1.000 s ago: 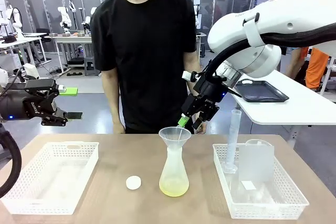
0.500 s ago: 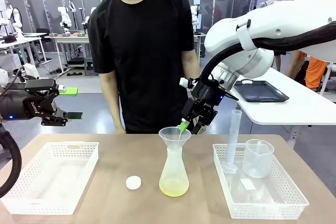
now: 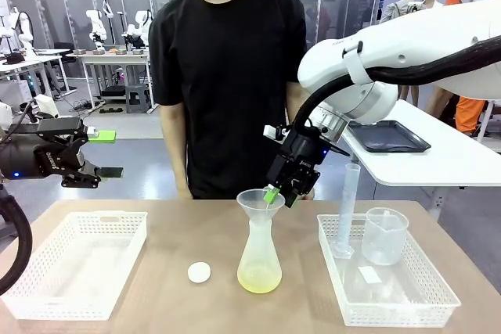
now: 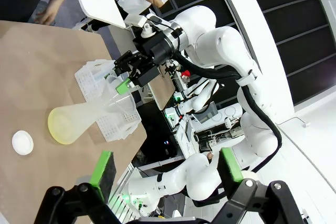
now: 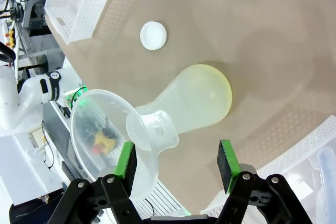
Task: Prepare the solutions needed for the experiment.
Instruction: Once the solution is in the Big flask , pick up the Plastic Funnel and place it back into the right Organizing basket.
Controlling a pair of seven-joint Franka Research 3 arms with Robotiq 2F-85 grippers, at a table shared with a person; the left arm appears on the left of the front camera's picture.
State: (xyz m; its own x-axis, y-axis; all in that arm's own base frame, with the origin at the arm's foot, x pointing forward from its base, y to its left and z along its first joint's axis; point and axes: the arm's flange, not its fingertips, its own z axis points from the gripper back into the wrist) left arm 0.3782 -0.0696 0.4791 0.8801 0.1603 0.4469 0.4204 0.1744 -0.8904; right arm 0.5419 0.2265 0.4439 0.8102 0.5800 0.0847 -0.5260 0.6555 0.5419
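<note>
Flask [image 3: 259, 260] frosted, translucent plastic, the solutions [image 3: 259, 278] a thin liquid layer within; funnel [image 3: 261, 201] clear, glossy; table [image 3: 164, 303] smooth, matt; basket at its left edge [image 3: 78, 260] and basket at its right edge [image 3: 407, 293] perforated white plastic; beaker [image 3: 383, 234] and measuring cylinder [image 3: 347, 209] clear, shiny; T-shirt [image 3: 227, 76] matt cloth.

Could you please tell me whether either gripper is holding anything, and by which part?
Nothing is held. The left gripper is open in the air; the right gripper is open at the funnel rim.
</note>
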